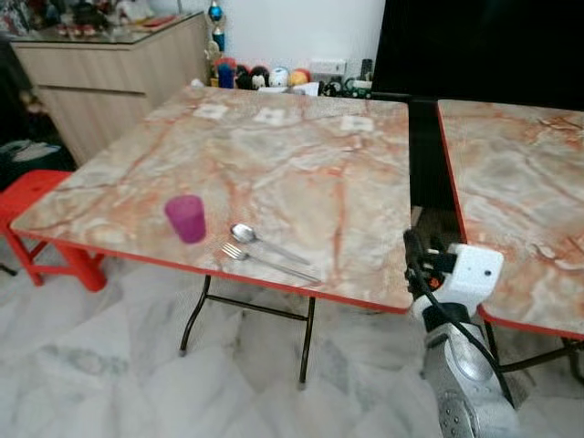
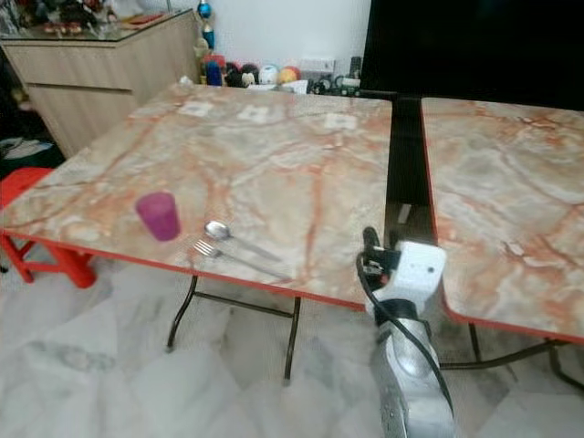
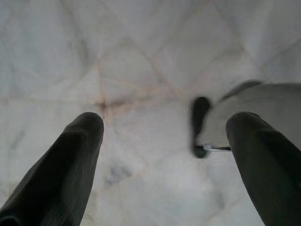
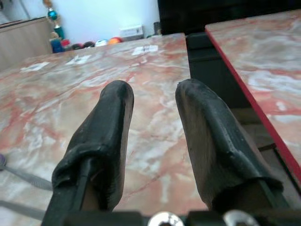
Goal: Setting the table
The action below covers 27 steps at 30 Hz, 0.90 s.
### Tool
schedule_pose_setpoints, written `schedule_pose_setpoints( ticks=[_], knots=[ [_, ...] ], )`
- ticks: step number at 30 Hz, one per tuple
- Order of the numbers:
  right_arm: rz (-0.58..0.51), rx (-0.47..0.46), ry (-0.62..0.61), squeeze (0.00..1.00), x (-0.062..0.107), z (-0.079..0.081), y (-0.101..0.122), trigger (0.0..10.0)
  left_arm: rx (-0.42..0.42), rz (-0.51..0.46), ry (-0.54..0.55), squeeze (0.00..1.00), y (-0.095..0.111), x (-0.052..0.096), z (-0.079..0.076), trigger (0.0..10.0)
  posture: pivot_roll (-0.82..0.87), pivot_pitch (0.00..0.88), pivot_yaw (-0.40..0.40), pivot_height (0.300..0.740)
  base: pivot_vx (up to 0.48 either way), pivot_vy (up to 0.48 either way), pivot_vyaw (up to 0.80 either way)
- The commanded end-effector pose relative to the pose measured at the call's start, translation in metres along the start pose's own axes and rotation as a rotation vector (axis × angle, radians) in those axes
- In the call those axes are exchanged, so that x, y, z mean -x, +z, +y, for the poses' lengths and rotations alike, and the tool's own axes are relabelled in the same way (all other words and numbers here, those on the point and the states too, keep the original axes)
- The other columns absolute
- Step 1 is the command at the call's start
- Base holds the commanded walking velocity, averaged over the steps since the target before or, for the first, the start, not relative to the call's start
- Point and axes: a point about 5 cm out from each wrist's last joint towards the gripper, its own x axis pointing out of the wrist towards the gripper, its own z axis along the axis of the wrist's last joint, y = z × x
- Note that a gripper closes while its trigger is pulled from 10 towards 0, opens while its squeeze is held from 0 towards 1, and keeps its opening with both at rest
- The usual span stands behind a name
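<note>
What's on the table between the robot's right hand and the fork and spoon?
Nothing: in the left eye view, bare marble tabletop stretches from the right gripper to the spoon and fork.

A purple cup [image 1: 186,218] stands upright near the front edge of the marble-patterned table [image 1: 301,146], which has a red rim. Just beside the cup lie a metal spoon [image 1: 265,242] and a metal fork [image 1: 265,262], flat, close together and almost parallel. Their heads point toward the cup and their handles point away from it.
</note>
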Motion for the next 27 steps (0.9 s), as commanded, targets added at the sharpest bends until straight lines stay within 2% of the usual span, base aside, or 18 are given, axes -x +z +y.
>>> schedule_pose_setpoints(
  ticks=[1, 13, 27],
  knots=[
    [-0.012, -0.005, 0.018, 0.00, -0.0009, 0.0078, 0.0029, 10.0, -0.002, 0.016, 0.016, 0.00, -0.0031, 0.0019, 0.0065, 10.0, -0.01, 0.079, -0.002, 0.740, 0.000, 0.480, 0.00],
    [-0.015, -0.004, 0.011, 0.00, -0.0033, 0.0066, 0.0031, 10.0, -0.004, 0.017, 0.017, 0.00, -0.0036, 0.0022, 0.0069, 10.0, -0.01, 0.074, -0.003, 0.740, 0.000, 0.476, 0.00],
    [-0.014, -0.008, 0.012, 0.00, -0.0045, 0.0077, 0.0023, 10.0, -0.006, -0.001, 0.009, 0.00, -0.0027, 0.0024, 0.0060, 10.0, -0.01, 0.063, -0.004, 0.740, 0.000, 0.000, 0.00]
  ],
)
